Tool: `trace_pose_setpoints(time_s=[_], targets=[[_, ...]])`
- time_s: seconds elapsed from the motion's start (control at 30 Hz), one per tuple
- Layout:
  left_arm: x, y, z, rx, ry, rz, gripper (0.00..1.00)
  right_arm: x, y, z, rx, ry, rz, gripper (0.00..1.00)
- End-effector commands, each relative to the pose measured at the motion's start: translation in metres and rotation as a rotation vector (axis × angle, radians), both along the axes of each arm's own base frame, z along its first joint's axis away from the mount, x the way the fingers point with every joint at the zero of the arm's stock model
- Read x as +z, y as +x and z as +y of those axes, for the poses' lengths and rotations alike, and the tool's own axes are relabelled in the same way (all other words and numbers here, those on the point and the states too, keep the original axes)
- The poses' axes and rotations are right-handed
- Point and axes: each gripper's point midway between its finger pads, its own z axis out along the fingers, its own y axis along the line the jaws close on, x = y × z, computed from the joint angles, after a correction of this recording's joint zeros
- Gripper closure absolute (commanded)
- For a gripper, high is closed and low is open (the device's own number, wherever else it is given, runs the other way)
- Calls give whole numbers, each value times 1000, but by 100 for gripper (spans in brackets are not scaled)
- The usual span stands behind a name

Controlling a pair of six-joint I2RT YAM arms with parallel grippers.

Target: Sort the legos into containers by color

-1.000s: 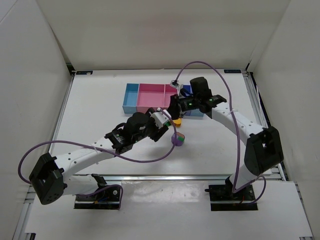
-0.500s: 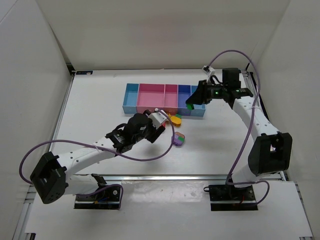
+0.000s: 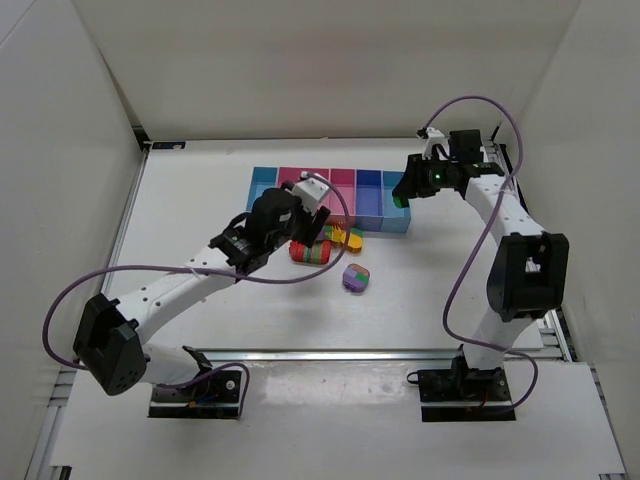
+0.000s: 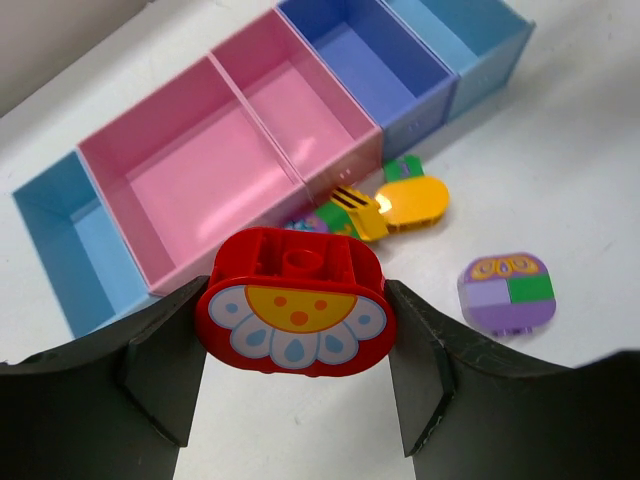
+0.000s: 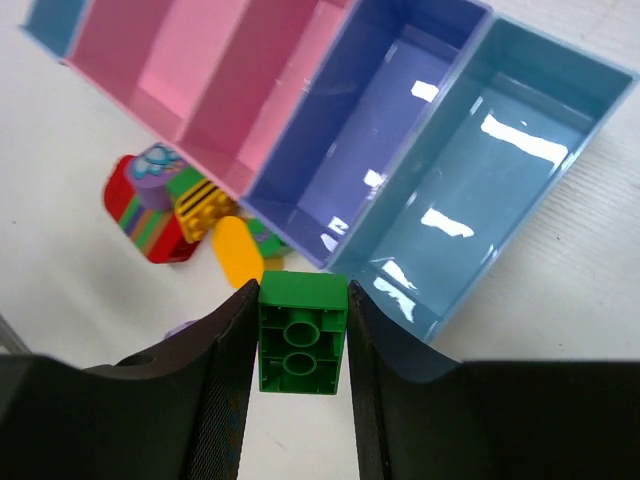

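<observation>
First, nearest the arm bases, a small rounded purple plastic brick printed with lilac and green squares is seen lying alone on the white table. Just beyond it, 3 more pieces are gathered close in front of the bins: a red chunk striped with green and topped by a purple piece, a yellow brick marked with black stripes, and an orange oval piece with a bit of green beside it.

Past these, the left gripper is held in the air by the front of the wide pink bin. Its jaws are spread partway and clamped on the 2 ends of a red rounded plastic brick printed with a white, yellow and orange flower.

Behind that, the row of 5 joined shallow plastic bins is set across the table.

Farthest, at the right end of the row, the right gripper is raised. Its jaws are drawn close and pinch a green 2-stud plastic brick. The brick is shown against the inside of the right-hand light blue bin.
</observation>
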Motion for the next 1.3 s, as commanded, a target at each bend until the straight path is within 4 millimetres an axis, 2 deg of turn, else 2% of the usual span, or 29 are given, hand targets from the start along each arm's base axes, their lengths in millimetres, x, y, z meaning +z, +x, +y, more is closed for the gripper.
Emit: trace_pose_setpoints(time_s=[0.0, 0.07, 0.1, 0.17, 0.23, 0.27, 0.33, 0.37, 0.43, 0.47, 0.5, 0.57, 0.6, 0.63, 0.67, 0.73, 0.77, 0.8, 0.83, 0.87, 0.9, 0.97, 1.03, 1.07, 1.1, 1.13, 1.17, 1.23, 1.27], targets=[[27, 12, 0, 29, -77, 9, 76, -8, 23, -7, -35, -58, -24, 100], [26, 20, 4, 49, -84, 37, 76, -20, 33, -8, -44, -70, -9, 100], [35, 23, 3, 56, -109, 38, 76, -23, 37, -9, -47, -73, -10, 100], [37, 31, 6, 71, -117, 44, 76, -31, 44, -6, -26, -87, -16, 99], [41, 34, 7, 76, -128, 41, 76, -34, 54, -8, -30, -110, -45, 96], [43, 38, 10, 86, -132, 37, 76, -43, 56, -7, -28, -116, -29, 95], [42, 40, 11, 89, -131, 42, 75, -44, 64, -8, -28, -124, -38, 92], [42, 42, 13, 95, -136, 47, 75, -53, 66, -7, -27, -131, -27, 89], [43, 44, 12, 87, -146, 59, 75, -55, 72, -8, -26, -145, -41, 71], [42, 46, 15, 94, -153, 65, 74, -59, 74, -8, -26, -150, -37, 60], [43, 48, 14, 88, -159, 66, 74, -60, 75, -7, -21, -155, -40, 44], [39, 53, 13, 79, -160, 80, 74, -58, 77, -6, -26, -161, -52, 34], [39, 55, 12, 78, -159, 83, 73, -57, 77, -4, -21, -165, -58, 24], [36, 59, 11, 82, -152, 94, 72, -56, 77, -3, -19, -166, -60, 21], [35, 63, 11, 101, -177, 114, 72, -52, 76, -1, -20, -163, -65, 15], [24, 73, 12, 108, -181, 154, 71, -50, 72, 1, -18, -160, -64, 13], [29, 78, 9, 101, -205, 159, 70, -39, 70, 2, -25, -149, -79, 11], [27, 83, 9, 109, -212, 170, 70, -35, 67, 1, -34, -145, -80, 11], [14, 93, 13, 132, -214, 207, 70, -28, 64, 1, -40, -136, -87, 10], [18, 99, 10, 121, -231, 216, 70, -8, 60, 1, -48, -124, -122, 9], [15, 109, 14, 141, -238, 231, 70, -3, 53, 2, -53, -110, -120, 9], [-1, 124, 11, 164, -242, 297, 69, 18, 43, 2, -53, -88, -154, 8], [-17, 133, 12, 191, -242, 351, 67, 36, 25, 3, -39, -82, -179, 8], [-36, 138, 11, 207, -229, 396, 65, 41, 18, 4, -27, -84, -187, 8], [-37, 145, 15, 228, -237, 400, 62, 49, 6, 3, -17, -81, -197, 8], [-44, 147, 15, 245, -248, 422, 60, 52, 0, 2, -9, -84, -205, 8], [-59, 151, 16, 265, -238, 451, 54, 49, -8, 1, 9, -93, -202, 8], [-67, 159, 20, 289, -233, 456, 50, 59, -21, 1, 26, -96, -227, 8], [-72, 162, 21, 299, -227, 461, 49, 54, -27, 0, 44, -107, -225, 8]])
